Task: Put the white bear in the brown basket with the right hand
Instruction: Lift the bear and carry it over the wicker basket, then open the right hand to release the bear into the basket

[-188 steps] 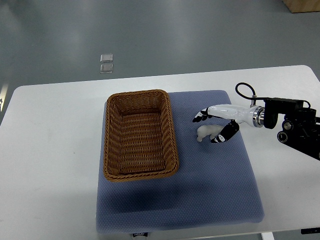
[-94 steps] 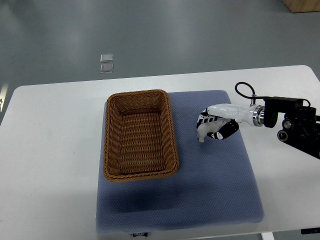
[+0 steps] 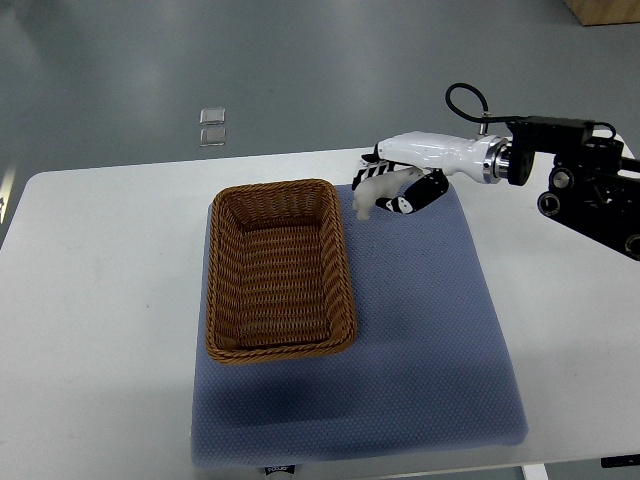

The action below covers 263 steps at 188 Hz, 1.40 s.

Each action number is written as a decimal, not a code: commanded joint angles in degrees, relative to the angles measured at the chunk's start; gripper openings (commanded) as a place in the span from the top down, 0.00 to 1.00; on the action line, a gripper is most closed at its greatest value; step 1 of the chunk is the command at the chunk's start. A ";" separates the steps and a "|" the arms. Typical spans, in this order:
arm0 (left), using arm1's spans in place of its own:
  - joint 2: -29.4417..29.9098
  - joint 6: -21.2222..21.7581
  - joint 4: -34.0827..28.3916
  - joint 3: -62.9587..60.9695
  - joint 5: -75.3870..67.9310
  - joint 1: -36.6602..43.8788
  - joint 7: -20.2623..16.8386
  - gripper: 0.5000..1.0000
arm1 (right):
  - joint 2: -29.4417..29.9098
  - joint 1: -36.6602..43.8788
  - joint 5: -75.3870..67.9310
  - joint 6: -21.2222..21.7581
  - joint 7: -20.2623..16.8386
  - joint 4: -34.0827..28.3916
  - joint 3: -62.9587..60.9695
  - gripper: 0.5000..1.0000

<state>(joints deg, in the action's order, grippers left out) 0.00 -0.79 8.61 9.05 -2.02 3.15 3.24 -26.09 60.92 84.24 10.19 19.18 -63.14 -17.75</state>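
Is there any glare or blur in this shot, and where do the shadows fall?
Top view: sharp throughout, no motion blur on the right hand or white bear. Soft glare patches on the grey floor. The brown basket casts a faint shadow onto the blue mat below its near edge.

Scene evenly and brightly lit from overhead, soft shadow cast on the blue mat (image 3: pixel 420 330) beside the brown basket (image 3: pixel 279 270), pale sheen seen on the grey floor (image 3: pixel 120 70), white table (image 3: pixel 90 300) nearly washed out, focus held throughout, slight softness noted.

White-shelled right hand (image 3: pixel 398 183) with black fingertips (looped black cable behind), silver wrist, black arm.
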 commanded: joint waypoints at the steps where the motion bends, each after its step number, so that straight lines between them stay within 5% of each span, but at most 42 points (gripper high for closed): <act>1: 0.00 0.00 0.00 0.00 0.00 0.01 0.02 0.00 | 5.08 1.74 0.48 -0.17 0.25 0.30 1.75 1.00; 102: 0.00 0.00 0.00 0.00 0.00 0.01 0.02 0.00 | 18.97 4.47 1.10 -0.79 -0.11 8.91 8.60 1.00; 230: 0.00 0.00 0.00 0.00 0.00 -0.08 0.02 0.00 | 19.67 1.92 1.10 -0.79 -0.11 11.55 10.71 1.00; 254: 0.00 0.00 0.00 0.00 0.00 0.01 0.02 0.00 | 19.50 1.83 0.31 -0.88 0.33 11.38 10.19 0.44; 263: 0.00 0.00 0.00 0.00 0.00 0.01 0.02 0.00 | 19.50 1.83 0.13 -0.88 0.33 11.29 9.92 0.35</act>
<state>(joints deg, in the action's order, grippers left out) 0.00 -0.79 8.61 9.05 -2.02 3.16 3.26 -6.49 62.77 84.80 9.34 19.30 -51.64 -7.25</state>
